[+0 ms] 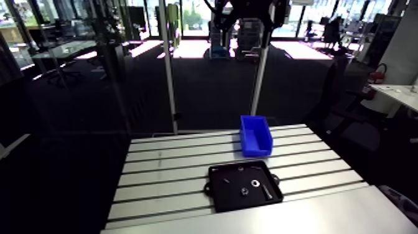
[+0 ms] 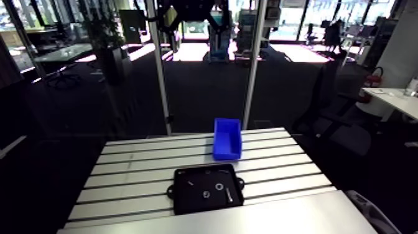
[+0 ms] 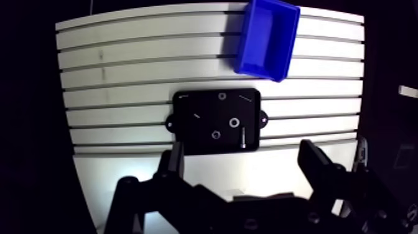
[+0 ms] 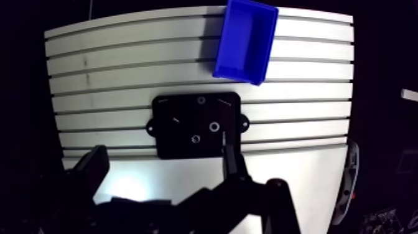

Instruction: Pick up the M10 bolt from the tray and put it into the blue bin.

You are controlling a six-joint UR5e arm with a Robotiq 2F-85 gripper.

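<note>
M10 bolt (image 3: 244,138) lies flat in the black tray (image 3: 186,138), along the tray's right edge, in the corner nearest the fingers (image 3: 314,163), pointing roughly toward the blue bin (image 3: 249,43). In the wrist view it sits in the gap between the two tips, far beneath them and untouched. Fingers spread wide, released, gripping nothing. A washer (image 3: 234,122) and a nut (image 3: 216,134) lie just beside the bolt in the tray. Bin stands on the counter (image 3: 124,74) beyond the tray, apart from it. Arm is raised high, wrist at the top edge of the arm view, fingers aimed down at the tray.
</note>
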